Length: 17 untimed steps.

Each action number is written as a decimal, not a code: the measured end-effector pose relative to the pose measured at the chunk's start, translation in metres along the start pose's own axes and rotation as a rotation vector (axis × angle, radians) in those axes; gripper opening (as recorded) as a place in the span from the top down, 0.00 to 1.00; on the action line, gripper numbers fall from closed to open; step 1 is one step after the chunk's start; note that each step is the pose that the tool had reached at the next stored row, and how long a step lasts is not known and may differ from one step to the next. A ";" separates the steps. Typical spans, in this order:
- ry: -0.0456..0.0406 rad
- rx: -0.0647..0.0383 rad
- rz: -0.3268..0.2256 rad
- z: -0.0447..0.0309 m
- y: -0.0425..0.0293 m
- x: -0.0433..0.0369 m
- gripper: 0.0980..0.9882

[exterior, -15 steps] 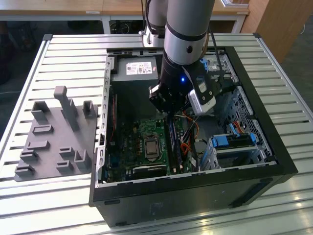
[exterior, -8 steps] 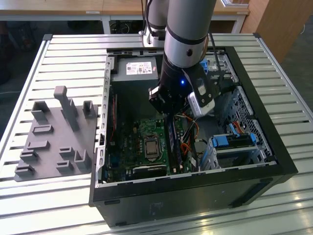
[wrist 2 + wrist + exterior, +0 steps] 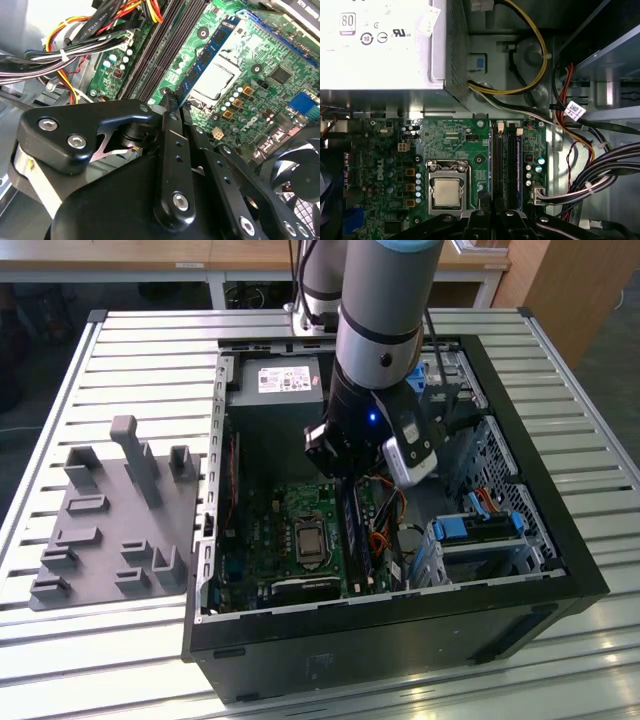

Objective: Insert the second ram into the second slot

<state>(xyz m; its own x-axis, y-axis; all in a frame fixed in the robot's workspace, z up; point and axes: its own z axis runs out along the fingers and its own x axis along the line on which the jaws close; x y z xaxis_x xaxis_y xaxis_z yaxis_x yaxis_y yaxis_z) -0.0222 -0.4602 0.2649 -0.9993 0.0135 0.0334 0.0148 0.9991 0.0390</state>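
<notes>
So the gripper (image 3: 172, 102) is drawn in tight and, as far as I can judge, it's clamped on the second ram (image 3: 207, 55), the thin blue stick running out from its tip. The stick is held on edge and points the same way as the memory slots (image 3: 506, 165), low inside the open PC case (image 3: 400, 660). In the second wrist view it sits over the strip of green board between the slots and the CPU socket (image 3: 447, 192). I'd say it isn't seated yet, but I can't tell how high it hangs.

What could go wrong:
- The slots are packed close, so a small sideways offset could land it on a latch or in the wrong slot.
- Any tilt and one end binds, and pushing then would flex the board.
- A stick that thin could also slip in the grip.
- The cable bundle (image 3: 95, 45) lies just beside the slots and could snag.

The case lies on a slatted metal surface (image 3: 130, 350), with a grey fixture plate (image 3: 110, 510) beside it at the exterior view's left. Wooden furniture (image 3: 570, 290) stands behind.
</notes>
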 end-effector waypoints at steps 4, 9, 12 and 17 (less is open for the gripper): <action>0.0003 0.000 0.000 0.0015 -0.0001 -0.0001 0.95; 0.0002 0.000 0.000 0.0024 -0.0001 -0.0002 0.95; 0.0003 0.000 0.000 0.0025 -0.0001 -0.0002 0.95; 0.0002 0.000 0.000 0.0032 -0.0001 -0.0002 0.95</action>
<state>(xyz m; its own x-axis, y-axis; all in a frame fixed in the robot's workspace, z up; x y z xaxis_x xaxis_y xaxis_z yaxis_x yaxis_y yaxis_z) -0.0221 -0.4602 0.2616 -0.9993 0.0135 0.0336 0.0148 0.9991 0.0393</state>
